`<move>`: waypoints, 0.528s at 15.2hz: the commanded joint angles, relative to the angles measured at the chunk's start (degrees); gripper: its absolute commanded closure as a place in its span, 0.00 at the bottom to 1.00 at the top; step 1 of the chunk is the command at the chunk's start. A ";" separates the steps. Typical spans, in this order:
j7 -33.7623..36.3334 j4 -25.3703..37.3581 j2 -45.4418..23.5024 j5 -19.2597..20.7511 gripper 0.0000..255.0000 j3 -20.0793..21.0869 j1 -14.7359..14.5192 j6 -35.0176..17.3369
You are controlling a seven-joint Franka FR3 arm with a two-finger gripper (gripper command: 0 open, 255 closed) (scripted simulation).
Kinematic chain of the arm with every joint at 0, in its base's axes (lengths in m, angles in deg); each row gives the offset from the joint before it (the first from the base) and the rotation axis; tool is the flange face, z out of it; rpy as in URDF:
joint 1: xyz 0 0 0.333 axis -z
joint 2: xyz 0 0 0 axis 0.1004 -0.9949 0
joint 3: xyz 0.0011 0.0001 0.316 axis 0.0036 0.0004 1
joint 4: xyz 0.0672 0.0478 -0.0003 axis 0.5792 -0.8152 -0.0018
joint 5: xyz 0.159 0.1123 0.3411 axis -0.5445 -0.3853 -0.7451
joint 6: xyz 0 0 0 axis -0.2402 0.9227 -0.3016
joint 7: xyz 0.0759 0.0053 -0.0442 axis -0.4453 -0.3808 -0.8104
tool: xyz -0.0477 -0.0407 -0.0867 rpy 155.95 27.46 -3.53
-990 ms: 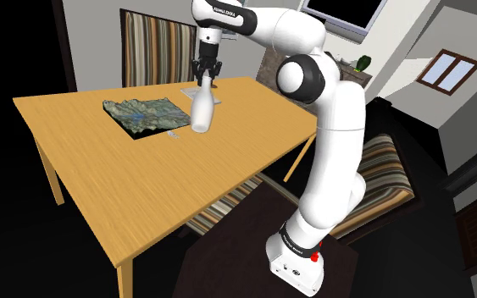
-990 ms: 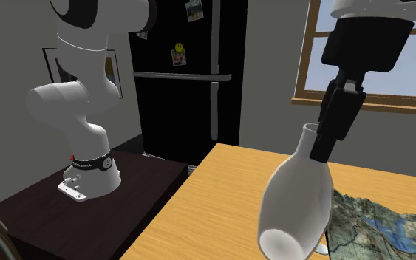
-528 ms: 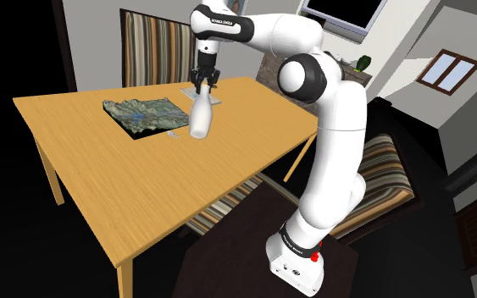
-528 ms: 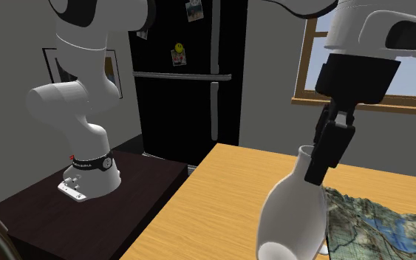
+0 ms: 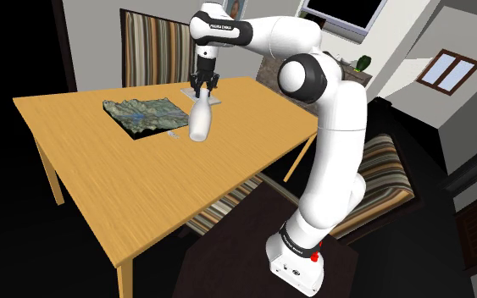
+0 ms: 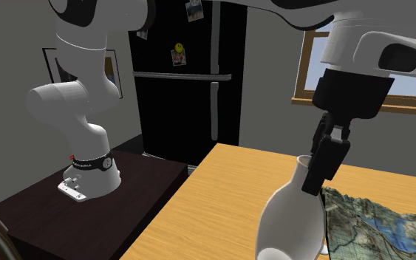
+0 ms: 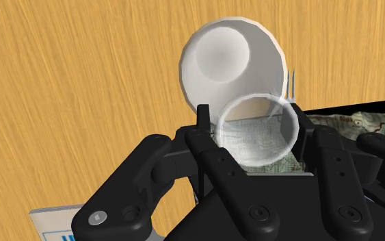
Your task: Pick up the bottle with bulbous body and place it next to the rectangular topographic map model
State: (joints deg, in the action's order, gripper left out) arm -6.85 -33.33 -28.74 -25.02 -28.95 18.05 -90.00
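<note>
A white bottle [image 5: 200, 121] with a bulbous body and a narrow neck stands upright just beside the near corner of the rectangular relief map model [image 5: 143, 114]. My gripper [image 5: 202, 85] comes straight down from above and is shut on the bottle's neck. In the second exterior view the black fingers [image 6: 324, 166] clasp the neck above the round body [image 6: 291, 221], with the map [image 6: 369, 221] behind. The wrist view looks down through the bottle's open rim [image 7: 256, 130] to its body [image 7: 232, 61]. Whether its base touches the table, I cannot tell.
The wooden table [image 5: 143, 195] has a flat pale sheet or book [image 5: 185, 89] behind the bottle and a small fork-like piece [image 5: 174, 134] by the map. Striped chairs [image 5: 156, 51] stand at the far side and near the stand. A black fridge [image 6: 188, 74] stands beyond the table's end.
The gripper has come down with the bottle in it, bringing the bottle lower toward the table beside the map. The grip has not changed.
</note>
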 commanded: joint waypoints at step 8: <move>0.00 0.01 0.01 0.00 0.00 0.00 0.00 -0.01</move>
State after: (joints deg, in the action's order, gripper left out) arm -6.85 -33.31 -28.73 -25.02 -28.95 18.05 -90.01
